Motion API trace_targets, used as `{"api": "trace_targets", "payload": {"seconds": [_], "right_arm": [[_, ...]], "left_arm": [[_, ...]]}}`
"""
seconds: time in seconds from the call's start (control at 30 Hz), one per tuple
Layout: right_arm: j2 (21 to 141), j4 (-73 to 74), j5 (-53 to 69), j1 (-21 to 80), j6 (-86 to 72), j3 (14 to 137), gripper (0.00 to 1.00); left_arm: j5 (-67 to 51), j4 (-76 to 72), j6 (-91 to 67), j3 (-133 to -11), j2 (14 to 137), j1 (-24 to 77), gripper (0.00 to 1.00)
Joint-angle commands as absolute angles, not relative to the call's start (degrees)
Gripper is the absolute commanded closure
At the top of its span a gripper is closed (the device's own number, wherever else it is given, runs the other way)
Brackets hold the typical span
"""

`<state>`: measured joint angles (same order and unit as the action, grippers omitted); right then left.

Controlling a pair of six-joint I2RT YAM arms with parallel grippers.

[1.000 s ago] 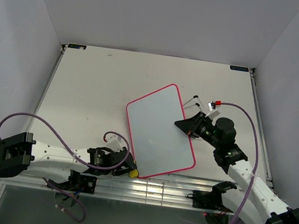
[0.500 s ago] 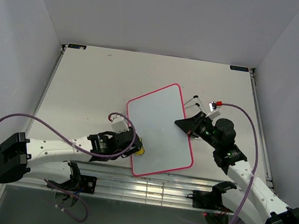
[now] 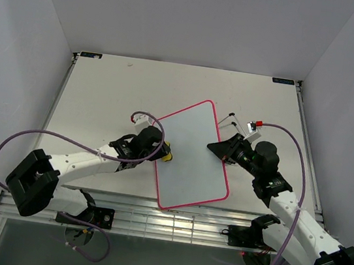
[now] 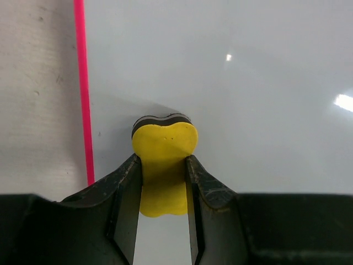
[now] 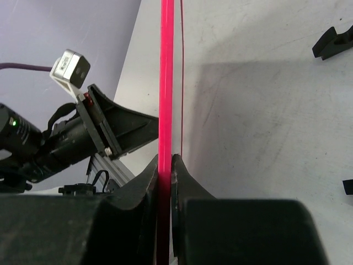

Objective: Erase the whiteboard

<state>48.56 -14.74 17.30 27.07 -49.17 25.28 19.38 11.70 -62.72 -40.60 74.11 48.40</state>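
The whiteboard (image 3: 190, 154) lies tilted in the middle of the table, glossy white with a thin pink-red frame. My left gripper (image 3: 163, 152) is shut on a small yellow sponge (image 3: 167, 153) and presses it on the board's left part, just inside the frame. In the left wrist view the sponge (image 4: 164, 149) sits between the fingers (image 4: 124, 187) on the white surface (image 4: 248, 83), with the frame (image 4: 83, 83) to its left. My right gripper (image 3: 219, 148) is shut on the board's right edge. In the right wrist view the frame (image 5: 166, 66) runs edge-on between the jaws.
Two thin metal legs with black tips stick out just beyond the board's far right corner; one shows in the right wrist view (image 5: 332, 42). A metal rail (image 3: 171, 221) runs along the table's near edge. White walls enclose the table on three sides.
My left gripper has moved with the sponge from the board's near left corner away along its left edge. The board has turned slightly. The right gripper keeps its hold.
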Motion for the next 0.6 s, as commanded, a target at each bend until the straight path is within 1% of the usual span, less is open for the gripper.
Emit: {"api": "trace_targets", "payload": {"seconds": [0.0, 0.3, 0.57], "right_arm": [[45.3, -28.1, 24.2, 27.6, -54.5, 27.3, 0.92], [45.3, -28.6, 27.5, 27.6, -53.4, 27.4, 0.92], [45.7, -27.2, 30.5, 27.6, -50.8, 28.5, 0.92]], "left_arm": [[15.7, 8.5, -59.1, -42.2, 74.9, 43.2, 1.0], [12.5, 4.7, -53.2, -46.2, 80.0, 35.3, 1.0], [6.2, -1.8, -47.6, -48.5, 83.1, 31.8, 1.0]]}}
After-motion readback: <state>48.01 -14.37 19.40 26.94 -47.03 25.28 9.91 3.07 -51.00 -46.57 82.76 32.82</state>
